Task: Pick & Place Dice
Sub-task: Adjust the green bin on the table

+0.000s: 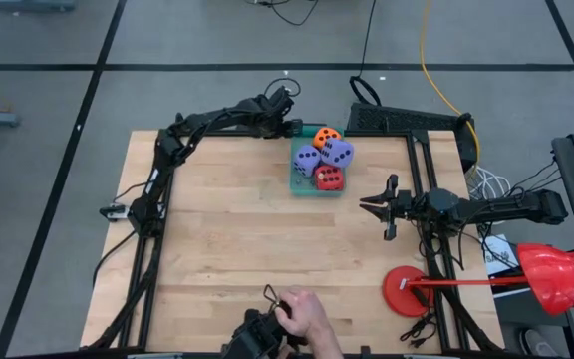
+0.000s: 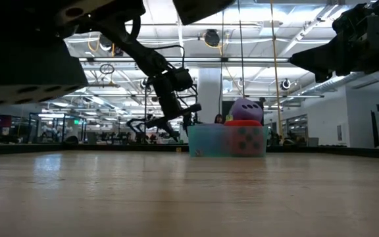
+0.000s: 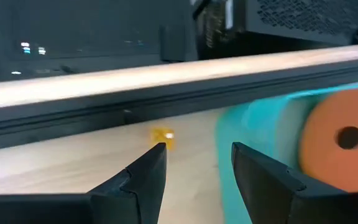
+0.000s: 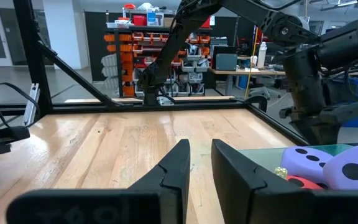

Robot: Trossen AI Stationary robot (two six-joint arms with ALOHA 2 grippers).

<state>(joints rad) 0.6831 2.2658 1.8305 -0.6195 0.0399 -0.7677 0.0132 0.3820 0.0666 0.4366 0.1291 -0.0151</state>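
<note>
A teal tray (image 1: 298, 182) stands at the table's far middle and holds several dice. An orange die (image 1: 327, 136) lies at its far end, two lavender dice (image 1: 337, 152) (image 1: 307, 159) sit in the middle, and a red die (image 1: 329, 179) at its near end. In the low view one lavender die (image 2: 247, 110) tops the pile. My left gripper (image 1: 294, 128) hangs open just beyond the tray's far left corner, pointing steeply down, with nothing between its fingers (image 3: 197, 152); the orange die (image 3: 340, 137) shows beside it. My right gripper (image 1: 365, 204) waits shut, level, to the right of the tray.
Black frame rails (image 1: 157, 179) run along the table's left, right and far sides. A small yellow bit (image 3: 162, 137) lies on the wood by the far rail. A person's hand (image 1: 304, 314) holds dark gear at the near edge. A red round base (image 1: 407, 291) sits near right.
</note>
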